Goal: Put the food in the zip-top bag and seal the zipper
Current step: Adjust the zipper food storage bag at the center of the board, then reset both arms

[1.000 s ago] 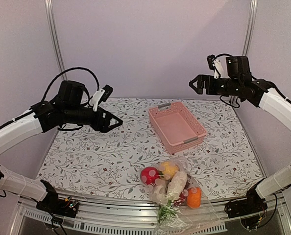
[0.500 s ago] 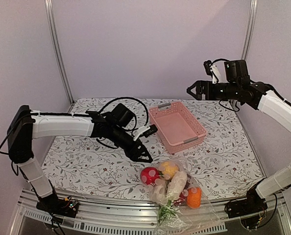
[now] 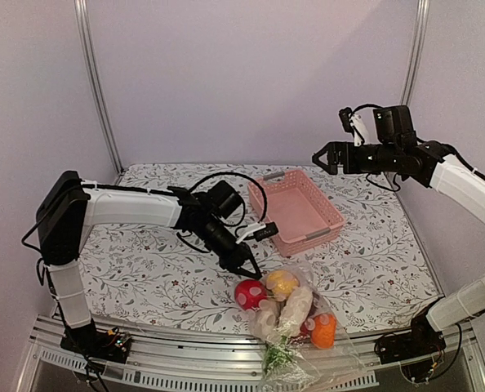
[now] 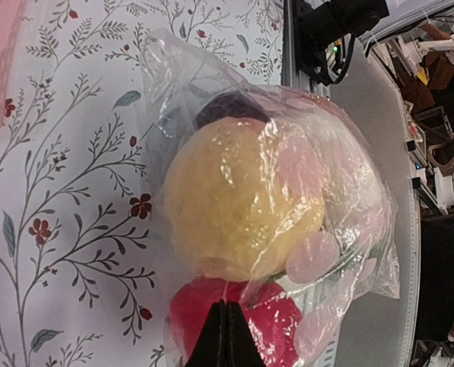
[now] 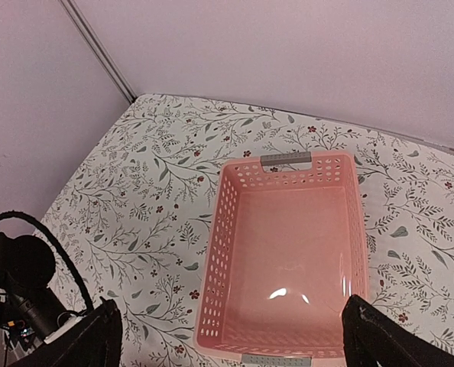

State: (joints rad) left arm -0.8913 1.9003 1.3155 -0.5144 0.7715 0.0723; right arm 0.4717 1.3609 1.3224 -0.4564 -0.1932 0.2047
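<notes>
**Fig.: Food bagged; seal unconfirmed**

L jaws pressed together, tips at the zip-top bag (image 4: 173, 84) by the red fruit (image 4: 250, 329); whether they nip film cannot be told. R jaws spread wide, high above the pink basket (image 5: 280, 229), no food in it. Food (image 3: 291, 306) sits inside the bag at the worktop's (image 3: 144, 269) near edge. Judged left: zipper closure, strip not discernible.

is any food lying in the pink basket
No, the right wrist view looks straight down into the basket, and only its bare pink floor shows.
</notes>
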